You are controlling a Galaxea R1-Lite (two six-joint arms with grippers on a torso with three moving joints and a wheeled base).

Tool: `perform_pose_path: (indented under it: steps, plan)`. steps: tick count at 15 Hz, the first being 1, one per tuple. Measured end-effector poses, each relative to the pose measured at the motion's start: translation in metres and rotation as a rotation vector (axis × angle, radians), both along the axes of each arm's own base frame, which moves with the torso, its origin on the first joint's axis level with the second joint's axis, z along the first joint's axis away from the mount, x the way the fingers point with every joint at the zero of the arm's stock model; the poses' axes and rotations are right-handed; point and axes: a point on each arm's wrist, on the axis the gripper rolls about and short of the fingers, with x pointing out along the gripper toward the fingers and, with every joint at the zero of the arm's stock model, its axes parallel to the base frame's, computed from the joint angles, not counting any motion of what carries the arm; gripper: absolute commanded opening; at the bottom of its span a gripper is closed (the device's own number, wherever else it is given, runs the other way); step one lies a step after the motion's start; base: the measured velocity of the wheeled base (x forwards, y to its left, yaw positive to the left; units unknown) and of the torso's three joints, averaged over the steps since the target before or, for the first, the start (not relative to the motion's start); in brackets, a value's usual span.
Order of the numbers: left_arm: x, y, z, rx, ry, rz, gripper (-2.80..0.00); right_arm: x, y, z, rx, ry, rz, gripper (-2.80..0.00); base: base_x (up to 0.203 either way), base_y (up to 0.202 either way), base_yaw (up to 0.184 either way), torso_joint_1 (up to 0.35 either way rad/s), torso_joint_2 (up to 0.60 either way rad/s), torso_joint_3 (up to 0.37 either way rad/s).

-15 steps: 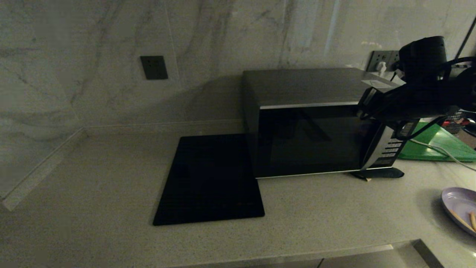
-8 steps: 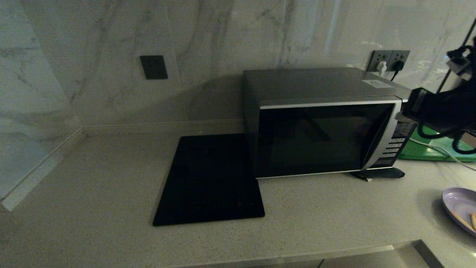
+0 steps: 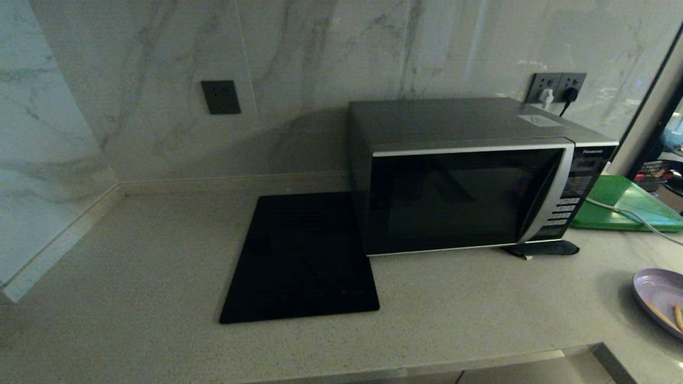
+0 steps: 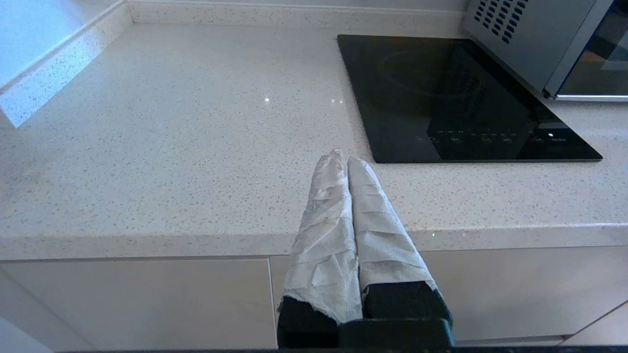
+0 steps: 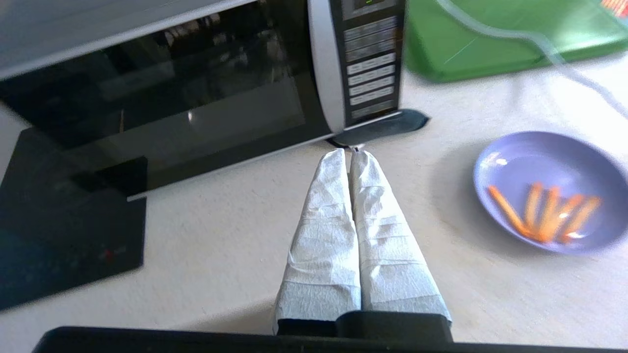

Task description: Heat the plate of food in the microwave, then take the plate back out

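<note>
The right gripper (image 5: 351, 156) has left the head view, baring the microwave (image 3: 469, 181). Only its wrist view shows its empty fingers pressed together above the counter, near the plate of food (image 5: 549, 191). The left gripper (image 4: 342, 159) is closed too

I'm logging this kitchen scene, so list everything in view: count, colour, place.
microwave: 1, silver-grey, door shut, back of the counter
plate: 1, lavender, holding orange sticks, counter at the robot's right
cooktop: 1, black, left of the microwave
board: 1, green, right of the microwave
sockets: 1 pair with plugs, grey, wall behind the microwave
left gripper: 1, white-wrapped, shut, at the counter's front edge
right gripper: 1, white-wrapped, shut, over the counter before the microwave
</note>
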Motion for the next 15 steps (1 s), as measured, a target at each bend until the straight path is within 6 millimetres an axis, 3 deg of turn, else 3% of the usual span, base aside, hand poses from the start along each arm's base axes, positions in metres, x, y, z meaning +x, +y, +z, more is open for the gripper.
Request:
perform_pose_path:
  steps: [6,11,13,15]
  plan:
    - [0.000,0.000,0.000,0.000,0.000,0.000,-2.80,-0.103,0.002,-0.036,-0.028,-0.123,0.008,-2.80,0.000,0.000,0.000,0.000,0.00,0.000]
    - [0.000,0.000,0.000,0.000,0.000,0.000,-2.80,-0.173,0.001,-0.091,-0.041,-0.158,0.044,-2.80,0.000,0.000,0.000,0.000,0.00,0.000]
    - [0.000,0.000,0.000,0.000,0.000,0.001,-2.80,-0.179,0.001,-0.116,-0.042,-0.157,0.049,-2.80,0.000,0.000,0.000,0.000,0.00,0.000]
    - [0.000,0.000,0.000,0.000,0.000,0.000,-2.80,-0.164,0.001,-0.143,-0.041,-0.101,0.052,-2.80,0.000,0.000,0.000,0.000,0.00,0.000]
